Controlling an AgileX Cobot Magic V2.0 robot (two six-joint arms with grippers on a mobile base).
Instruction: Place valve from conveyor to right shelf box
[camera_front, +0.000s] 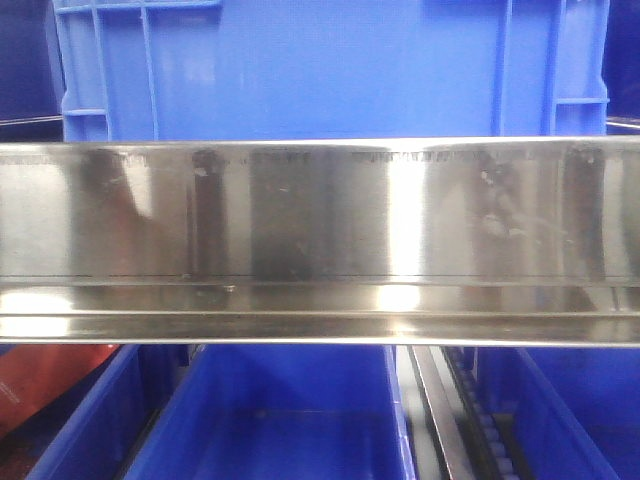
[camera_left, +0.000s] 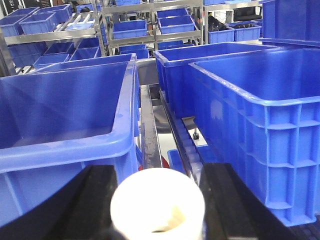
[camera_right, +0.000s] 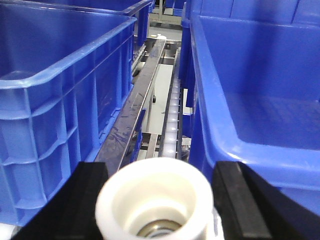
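Observation:
A white valve (camera_left: 157, 205) fills the bottom of the left wrist view, its open round end facing the camera, and my left gripper (camera_left: 157, 175) is shut on it between black fingers (camera_left: 80, 200). My right gripper (camera_right: 159, 170) is shut on another white valve (camera_right: 155, 200), whose socket shows a metal ring deep inside. Both are held above the gap between blue shelf boxes. A large blue box (camera_right: 250, 100) lies just right of the right gripper. The conveyor is out of view. Neither gripper shows in the front view.
A shiny steel shelf beam (camera_front: 320, 240) spans the front view, with a blue crate (camera_front: 330, 70) above and blue boxes (camera_front: 280, 420) below. Blue boxes (camera_left: 60, 110) (camera_left: 260, 110) flank a steel rail (camera_left: 149, 135) and roller track (camera_right: 172, 115). More shelves of blue bins (camera_left: 130, 27) stand behind.

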